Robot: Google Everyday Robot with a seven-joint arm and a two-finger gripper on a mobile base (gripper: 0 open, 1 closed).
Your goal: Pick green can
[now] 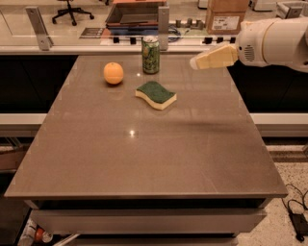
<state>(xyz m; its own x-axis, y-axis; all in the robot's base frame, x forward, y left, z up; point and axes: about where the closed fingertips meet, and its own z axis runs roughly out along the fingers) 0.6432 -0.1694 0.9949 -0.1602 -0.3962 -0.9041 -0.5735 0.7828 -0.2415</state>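
While I watch through the one camera, the gripper (198,61) hangs in the air over the far right part of the desk (144,158), pointing left toward the middle. It is a cream wedge at the end of the bulky white arm (276,41), which comes in from the right edge of the view. I cannot tell from this angle how far open the gripper is. I see nothing in its hold, and it touches none of the things on the desk.

The green can (150,55) stands upright near the far edge of the desk, about midway across. It is well to the left of the gripper and apart from it. It has a silver top and pale print on its green side.

To the can's left and a little nearer sits an orange (113,73), apart from the can. Nearer than the can and slightly to its right lies a sponge (155,94). It is flat and wavy in outline, with a green face up over a yellow body, and it is near the can but not touching it.

A soft shadow (207,127) lies across the right middle of the brown desk top. Beyond the far edge, a metal post (163,26) stands just behind the can. A cardboard box (226,14) with a white label sits farther back on the right, and an office chair (71,9) stands at the far left.
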